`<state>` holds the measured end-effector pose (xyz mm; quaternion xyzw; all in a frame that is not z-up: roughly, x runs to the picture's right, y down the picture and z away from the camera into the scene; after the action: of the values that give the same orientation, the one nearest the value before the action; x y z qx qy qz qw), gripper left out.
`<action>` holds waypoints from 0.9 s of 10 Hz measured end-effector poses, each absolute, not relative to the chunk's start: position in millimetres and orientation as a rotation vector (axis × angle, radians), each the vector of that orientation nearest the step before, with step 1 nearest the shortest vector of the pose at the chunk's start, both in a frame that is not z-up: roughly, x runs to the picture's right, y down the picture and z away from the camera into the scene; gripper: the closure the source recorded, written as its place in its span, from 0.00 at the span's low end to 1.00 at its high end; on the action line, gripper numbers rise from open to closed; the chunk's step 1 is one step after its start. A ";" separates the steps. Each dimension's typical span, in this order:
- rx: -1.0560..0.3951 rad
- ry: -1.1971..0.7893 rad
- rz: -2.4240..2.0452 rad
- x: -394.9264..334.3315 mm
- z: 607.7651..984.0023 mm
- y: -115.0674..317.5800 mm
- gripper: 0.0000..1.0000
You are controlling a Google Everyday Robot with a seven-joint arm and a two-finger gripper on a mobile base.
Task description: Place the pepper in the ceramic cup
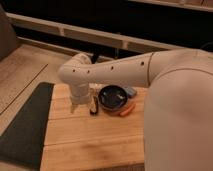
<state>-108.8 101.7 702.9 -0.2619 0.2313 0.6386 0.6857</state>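
Wooden desk point(95, 145), slatted.
- Dark bowl point(113, 97): upright, mid-desk. Interior dark with a faint sheen; what it holds cannot be made out.
- Pepper point(127, 110): orange-red, lying on the desk just beside the bowl's front right rim, outside any container.
- Black bar point(93, 106): lying left of the bowl.
- Gripper point(76, 106): pointing down over the desk, left of the bar, under the white wrist; it is part open.
- Dark mat point(25, 125): at the desk's left.
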 end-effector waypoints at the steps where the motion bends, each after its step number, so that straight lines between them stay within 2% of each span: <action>1: -0.578 0.504 1.429 -110.3 704.7 98.3 0.35; 5: -0.440 0.282 1.641 -68.7 737.5 34.8 0.35; 9: -0.367 0.055 1.974 -1.4 730.5 5.4 0.35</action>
<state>-1.4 5.4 730.5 -0.1540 0.0229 0.8293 0.5366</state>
